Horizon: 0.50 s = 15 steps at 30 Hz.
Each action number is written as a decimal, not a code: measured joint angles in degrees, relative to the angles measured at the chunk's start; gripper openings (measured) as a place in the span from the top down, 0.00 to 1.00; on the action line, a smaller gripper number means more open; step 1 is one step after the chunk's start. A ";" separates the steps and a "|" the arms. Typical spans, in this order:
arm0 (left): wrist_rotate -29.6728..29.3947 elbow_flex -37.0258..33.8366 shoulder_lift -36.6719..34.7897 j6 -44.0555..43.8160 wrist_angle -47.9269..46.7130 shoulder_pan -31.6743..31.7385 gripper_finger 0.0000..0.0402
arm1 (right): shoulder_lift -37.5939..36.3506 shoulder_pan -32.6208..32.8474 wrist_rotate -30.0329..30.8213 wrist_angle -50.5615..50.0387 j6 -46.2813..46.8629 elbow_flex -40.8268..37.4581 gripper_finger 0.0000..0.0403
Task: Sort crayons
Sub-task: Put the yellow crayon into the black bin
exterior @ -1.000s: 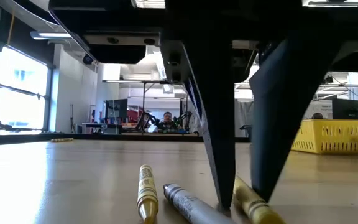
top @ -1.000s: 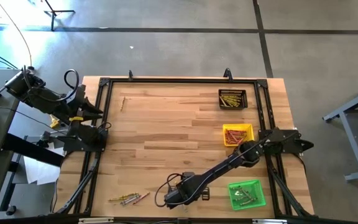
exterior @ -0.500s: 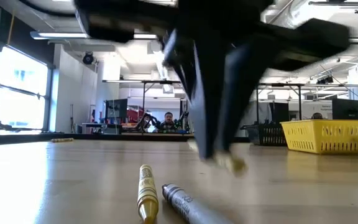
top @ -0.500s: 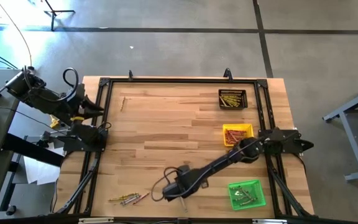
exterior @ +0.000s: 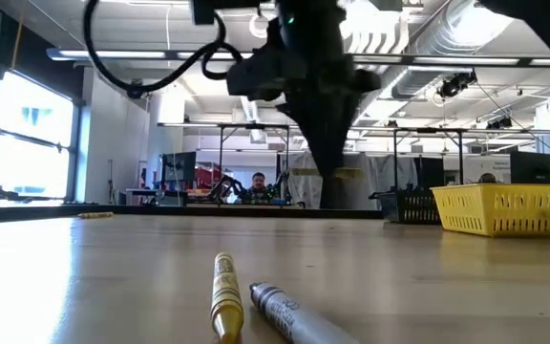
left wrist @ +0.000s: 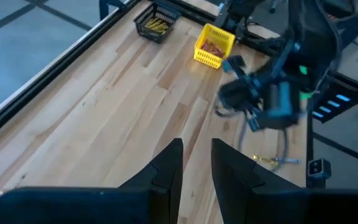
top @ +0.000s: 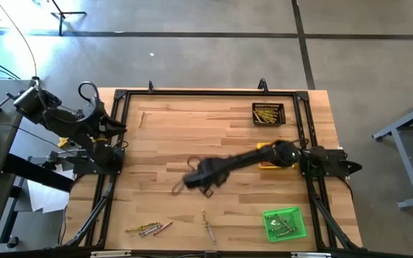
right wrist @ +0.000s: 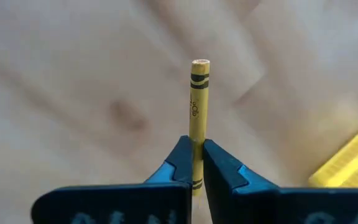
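Right gripper (right wrist: 197, 163) was raised above the middle of the table (top: 192, 140), its fingers pinched narrowly on a yellow crayon (right wrist: 197, 118) held near its lower end, the rest of the stick projecting beyond the fingertips. From table height the same gripper hung clear of the surface. Two crayons, one yellow (exterior: 224, 291) and one grey (exterior: 289, 313), lay side by side on the wood near the low camera, close but apart. A small cluster of crayons (top: 149, 228) lay at the near left of the table, and a single crayon (top: 141, 118) at the far left. Three trays stood along the right side: black tray (top: 268, 114) farthest, yellow tray (top: 287, 150) in the middle, green tray (top: 285, 223) nearest, each containing crayons. Left gripper (left wrist: 195, 163) waited at the table's left edge, its fingers a narrow gap apart and holding nothing.
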 joint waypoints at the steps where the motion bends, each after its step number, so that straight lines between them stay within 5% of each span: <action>1: -0.07 0.00 0.56 -0.65 -0.03 0.02 0.83 | -0.36 -1.51 1.00 -0.09 -3.31 0.00 0.99; 15: -2.23 -0.02 10.76 -8.40 0.15 0.00 0.83 | -9.25 -22.33 12.89 0.87 -28.27 0.02 0.99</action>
